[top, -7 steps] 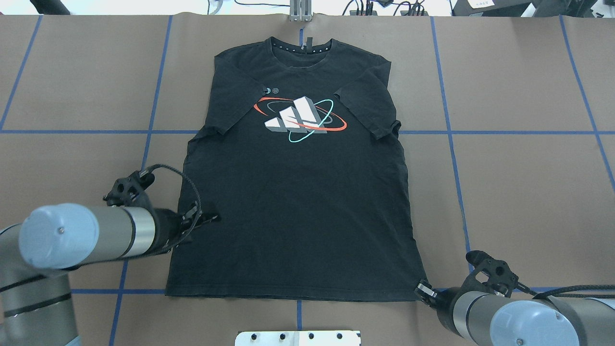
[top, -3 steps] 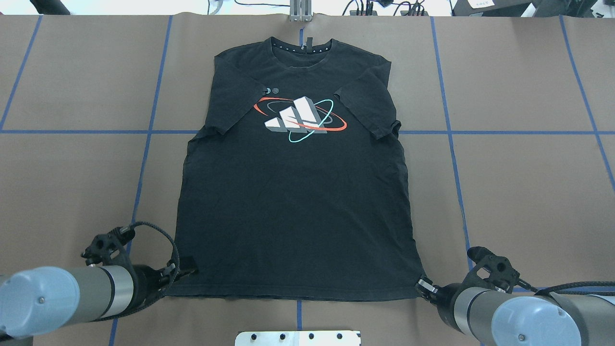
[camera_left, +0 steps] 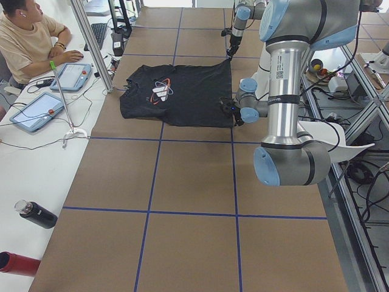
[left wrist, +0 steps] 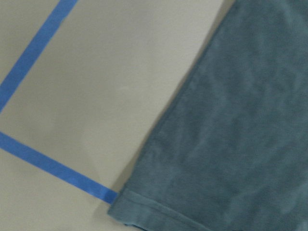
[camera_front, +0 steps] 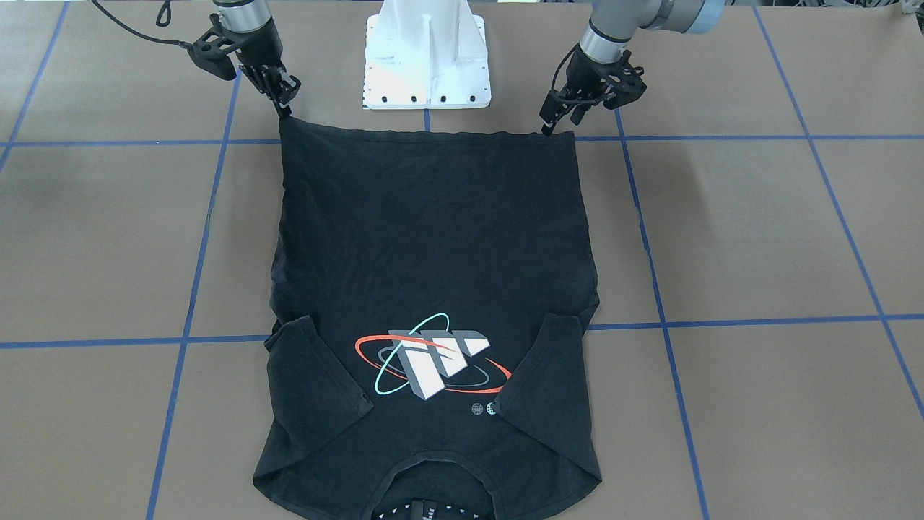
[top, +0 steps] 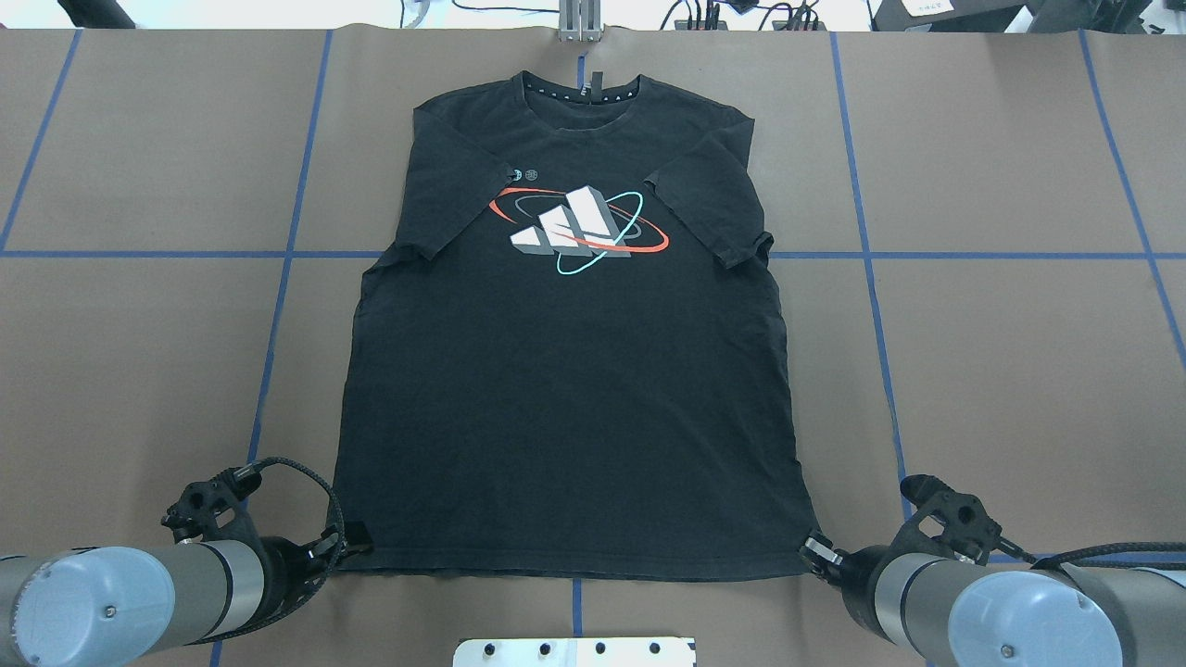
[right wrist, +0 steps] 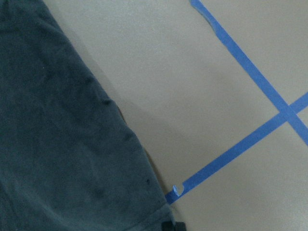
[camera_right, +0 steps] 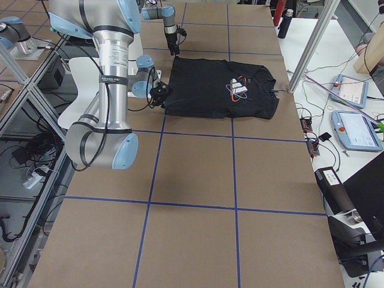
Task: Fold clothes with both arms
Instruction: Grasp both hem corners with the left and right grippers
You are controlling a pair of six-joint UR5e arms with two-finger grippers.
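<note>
The black T-shirt [top: 565, 389] lies flat and face up on the brown table, collar at the far side, both sleeves folded onto the chest beside the print [top: 579, 232]. My left gripper [top: 350, 540] sits low at the hem's near left corner, and its jaws look open; the left wrist view shows that corner [left wrist: 125, 209] with no fingers in it. My right gripper [top: 817, 554] is at the hem's near right corner and looks shut on it [right wrist: 161, 214]. In the front view the left gripper [camera_front: 550, 124] and the right gripper [camera_front: 284, 102] touch the two hem corners.
The white pedestal base [camera_front: 426, 54] stands just behind the hem, between the arms. Blue tape lines [top: 278, 306] grid the brown table cover. An operator [camera_left: 24, 36] sits with tablets past the far edge. Two bottles [camera_left: 36, 214] stand at the table's left end.
My left arm has swung from the shirt's left side edge back and down to the hem's near left corner. The right arm and the shirt have stayed almost still.
</note>
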